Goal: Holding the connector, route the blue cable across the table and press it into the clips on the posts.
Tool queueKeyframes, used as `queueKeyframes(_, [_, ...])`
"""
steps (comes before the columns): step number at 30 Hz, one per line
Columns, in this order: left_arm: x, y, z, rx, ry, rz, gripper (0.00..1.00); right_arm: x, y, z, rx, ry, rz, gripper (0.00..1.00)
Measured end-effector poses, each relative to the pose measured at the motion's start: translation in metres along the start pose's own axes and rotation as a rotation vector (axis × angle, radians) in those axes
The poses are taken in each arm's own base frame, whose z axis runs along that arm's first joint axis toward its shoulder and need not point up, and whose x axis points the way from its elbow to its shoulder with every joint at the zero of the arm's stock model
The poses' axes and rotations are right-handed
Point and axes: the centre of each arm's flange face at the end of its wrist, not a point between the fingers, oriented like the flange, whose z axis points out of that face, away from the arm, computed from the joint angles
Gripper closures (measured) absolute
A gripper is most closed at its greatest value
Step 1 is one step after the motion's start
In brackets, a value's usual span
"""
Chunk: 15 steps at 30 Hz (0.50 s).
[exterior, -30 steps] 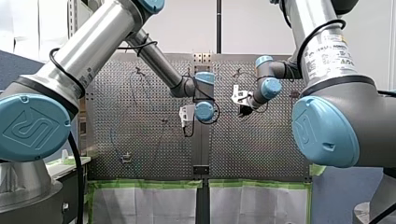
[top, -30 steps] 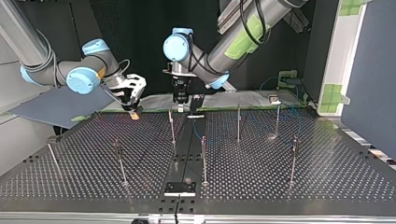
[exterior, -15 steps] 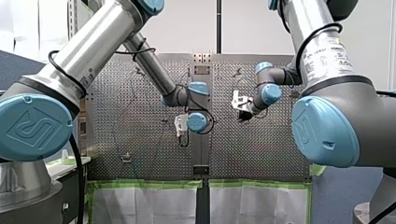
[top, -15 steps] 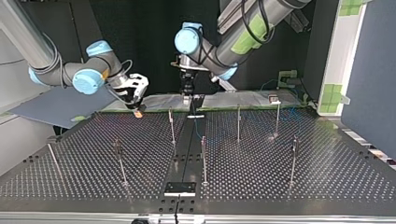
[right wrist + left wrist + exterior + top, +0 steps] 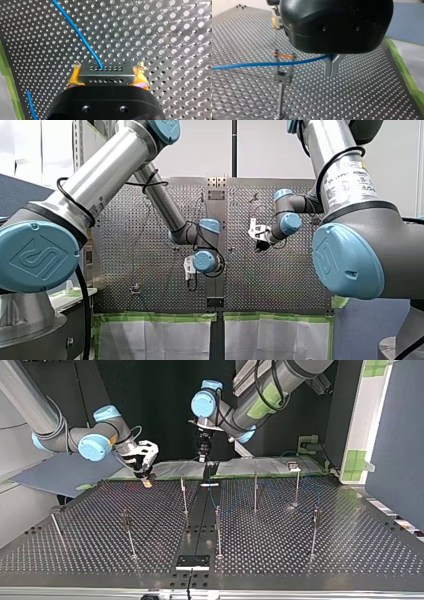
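Note:
In the right wrist view my right gripper [image 5: 106,83] is shut on the grey connector [image 5: 105,72], its yellow pads [image 5: 73,79] at both sides. The blue cable [image 5: 77,31] leaves the connector's face and runs off over the perforated table. In the left wrist view my left gripper [image 5: 332,67] has its metal fingers shut, and the blue cable [image 5: 262,64] runs taut into their upper part. A post with a clip [image 5: 282,75] stands under that cable. In the top view my left gripper [image 5: 202,452] hangs above the far middle and my right gripper [image 5: 146,480] at the far left.
Several thin posts [image 5: 218,530] stand across the perforated table [image 5: 300,560]. A black plate [image 5: 193,561] lies at the near middle edge. Green tape [image 5: 409,80] marks the table's border beside my left gripper. A small fixture [image 5: 294,465] sits at the far right.
My left arm has moved its gripper, upward in the top view and downward-left in the front view. My right gripper has hardly moved.

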Motion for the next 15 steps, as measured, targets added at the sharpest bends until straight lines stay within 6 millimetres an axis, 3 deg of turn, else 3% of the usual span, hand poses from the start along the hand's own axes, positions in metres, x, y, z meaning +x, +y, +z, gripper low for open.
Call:
queueKeyframes(5, [-0.007, -0.005, 0.01, -0.001, 0.006, -0.011, 1.0, 0.001, 0.003, 0.002, -0.001, 0.013, 0.002, 1.0])
queueKeyframes(15, [-0.04, -0.012, 0.04, -0.012, -0.044, -0.04, 1.0, 0.004, 0.013, 0.003, -0.013, 0.029, 0.009, 1.0])
